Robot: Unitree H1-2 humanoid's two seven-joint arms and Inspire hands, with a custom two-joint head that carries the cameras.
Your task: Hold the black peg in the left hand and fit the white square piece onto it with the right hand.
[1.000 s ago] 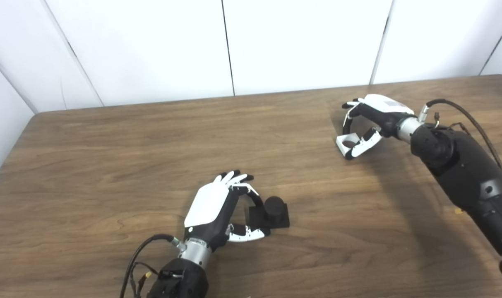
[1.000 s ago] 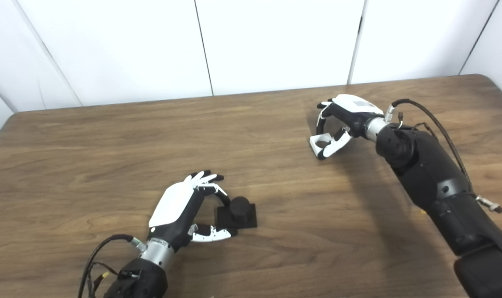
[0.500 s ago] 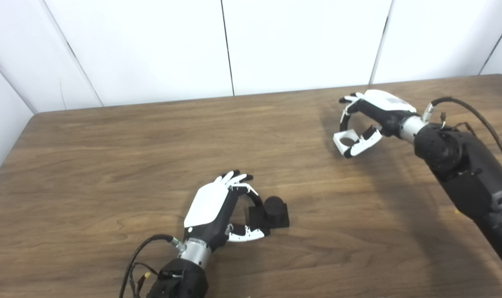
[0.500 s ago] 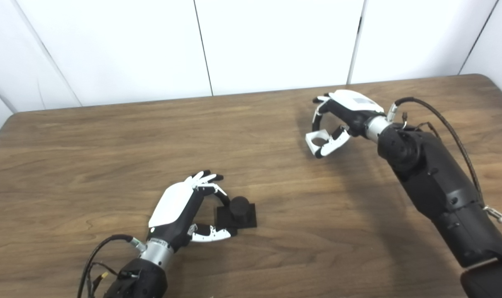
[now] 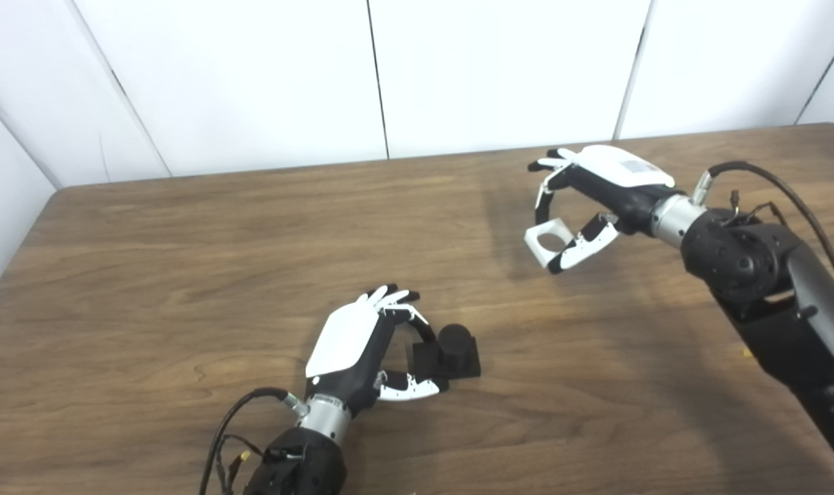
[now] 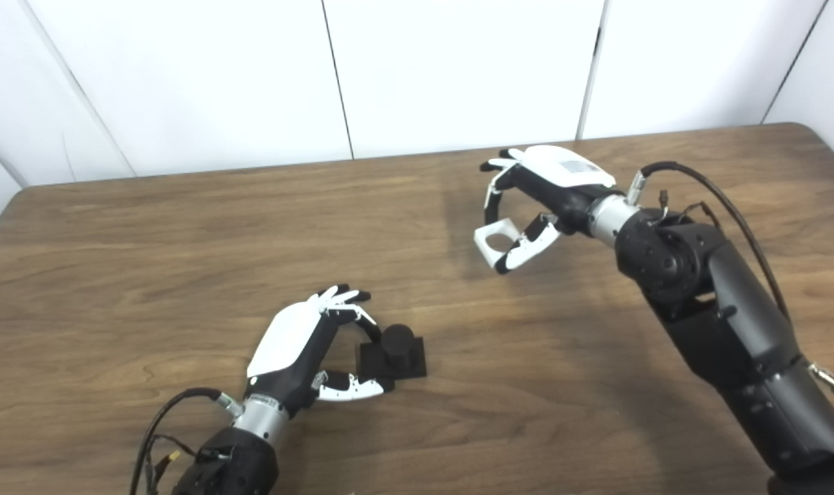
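Observation:
The black peg (image 5: 454, 346), a short cylinder on a square black base, rests on the wooden table (image 5: 183, 275) near the front middle. My left hand (image 5: 361, 347) is shut on the base's left side, fingers over the top edge and thumb at the front. Farther back and to the right, my right hand (image 5: 595, 196) is raised above the table and shut on the white square piece (image 5: 548, 242), which has a round hole through it. The piece hangs between fingers and thumb, well apart from the peg.
White wall panels (image 5: 499, 69) stand behind the table's far edge. My right forearm (image 5: 767, 289) and its cable (image 5: 788, 185) cross the table's right side. A cable (image 5: 234, 419) loops beside my left wrist.
My right hand has lifted the white square piece off the table and carried it left, toward the peg. The left hand and the peg have not moved.

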